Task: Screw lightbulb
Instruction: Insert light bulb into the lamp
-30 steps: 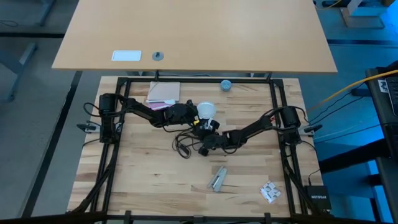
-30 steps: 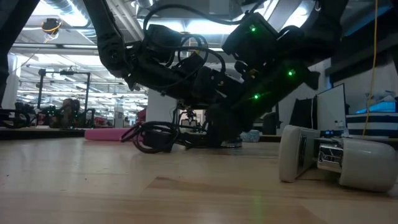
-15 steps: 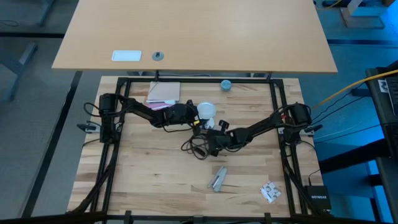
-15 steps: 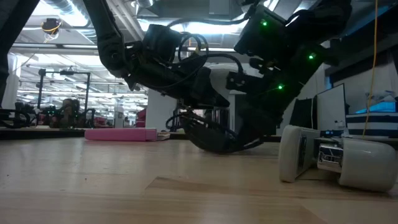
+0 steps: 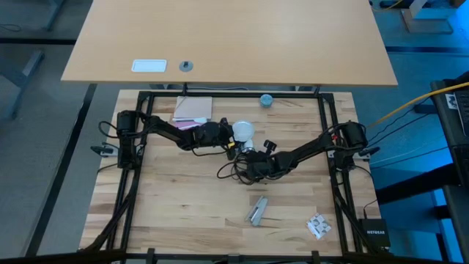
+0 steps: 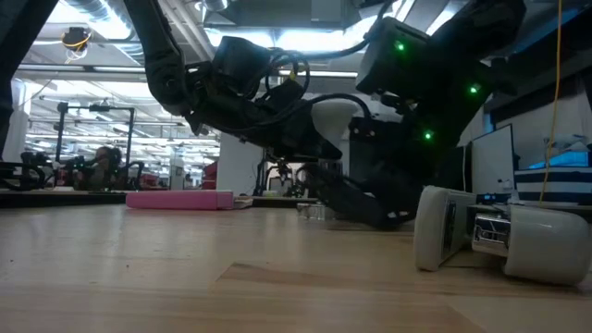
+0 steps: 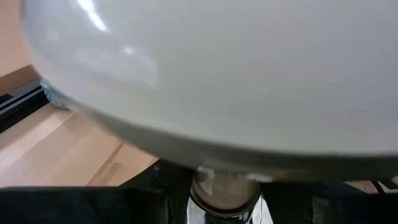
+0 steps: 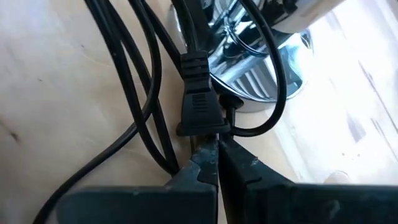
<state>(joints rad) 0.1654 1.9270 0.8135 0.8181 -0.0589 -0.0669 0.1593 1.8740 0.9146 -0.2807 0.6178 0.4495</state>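
The only legible writing is "NETGEAR" on the black box (image 5: 374, 236).

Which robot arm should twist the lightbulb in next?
Probably the left. Its hand is right at the lightbulb, whose neck sits just over the silvery socket. The right hand is shut, down by the black cord.

Lightbulb (image 5: 243, 130) near the desk (image 5: 168, 198) centre toward the far edge, socket (image 8: 249, 74) and coiled cord (image 5: 233, 170) just beside it, small cap (image 5: 266, 99) at the far edge, flat pad (image 5: 193, 108) at the far left.
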